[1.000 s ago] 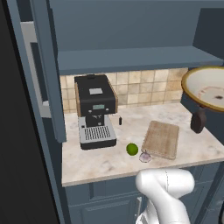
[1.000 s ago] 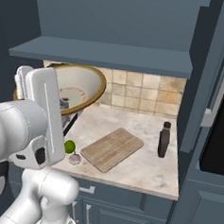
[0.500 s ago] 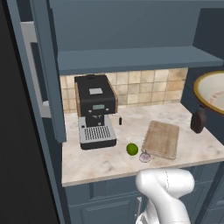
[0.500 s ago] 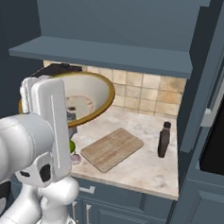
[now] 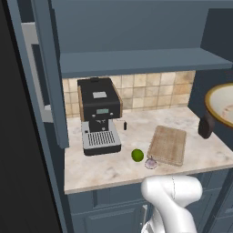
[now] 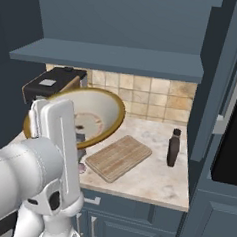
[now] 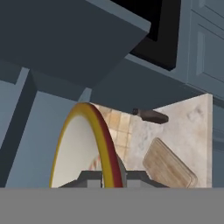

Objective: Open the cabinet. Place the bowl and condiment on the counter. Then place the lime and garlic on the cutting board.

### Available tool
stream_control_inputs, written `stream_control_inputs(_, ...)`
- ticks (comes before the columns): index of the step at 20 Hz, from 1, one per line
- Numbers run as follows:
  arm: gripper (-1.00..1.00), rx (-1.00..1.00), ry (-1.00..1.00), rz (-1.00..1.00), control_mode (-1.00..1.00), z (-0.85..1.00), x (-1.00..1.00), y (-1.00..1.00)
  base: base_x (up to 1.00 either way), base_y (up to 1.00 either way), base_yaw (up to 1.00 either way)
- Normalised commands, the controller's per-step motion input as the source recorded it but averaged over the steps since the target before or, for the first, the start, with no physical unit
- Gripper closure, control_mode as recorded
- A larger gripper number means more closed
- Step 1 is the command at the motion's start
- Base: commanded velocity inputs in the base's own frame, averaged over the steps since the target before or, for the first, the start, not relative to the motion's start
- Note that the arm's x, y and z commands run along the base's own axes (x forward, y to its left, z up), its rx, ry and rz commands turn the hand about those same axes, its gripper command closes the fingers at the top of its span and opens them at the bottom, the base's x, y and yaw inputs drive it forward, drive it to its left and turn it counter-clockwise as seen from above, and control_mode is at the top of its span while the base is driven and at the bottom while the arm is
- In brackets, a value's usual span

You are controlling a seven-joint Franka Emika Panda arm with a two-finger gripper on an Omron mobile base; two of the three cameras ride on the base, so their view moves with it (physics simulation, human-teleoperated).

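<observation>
With the cabinet (image 5: 50, 77) open and the gripper (image 7: 113, 177) clamped tight on the bowl (image 6: 93, 116) rim, bowl aloft over the counter (image 6: 156, 178), condiment (image 6: 174, 147) apparently already down, next: lower onto bare stone, release.

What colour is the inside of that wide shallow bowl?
Cream inside the wide shallow bowl, with a tan-brown rim; clearest in the right base view.

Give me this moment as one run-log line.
gripper: shut on bowl rim, carried above counter | condiment: on counter | lime, garlic: beside cutting board | cabinet: open
</observation>
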Motion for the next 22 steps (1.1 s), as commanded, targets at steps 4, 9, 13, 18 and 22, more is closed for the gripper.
stream_control_inputs(4,1.0,0.0,0.0,0.0,-1.0,-0.25,-0.06,-0.17,0.0,0.0,0.0)
stream_control_inputs(9,1.0,0.0,0.0,0.0,-1.0,-0.32,0.0,-0.05,0.0,0.0,0.0)
stream_control_inputs(13,1.0,0.0,0.0,0.0,-1.0,-0.31,0.0,0.0,0.0,0.0,0.0)
stream_control_inputs(18,1.0,0.0,0.01,0.0,-1.0,-0.27,0.0,0.0,0.0,0.0,0.0)
stream_control_inputs(22,1.0,0.0,0.0,0.0,-1.0,-0.24,0.02,0.0,0.0,0.0,0.0)
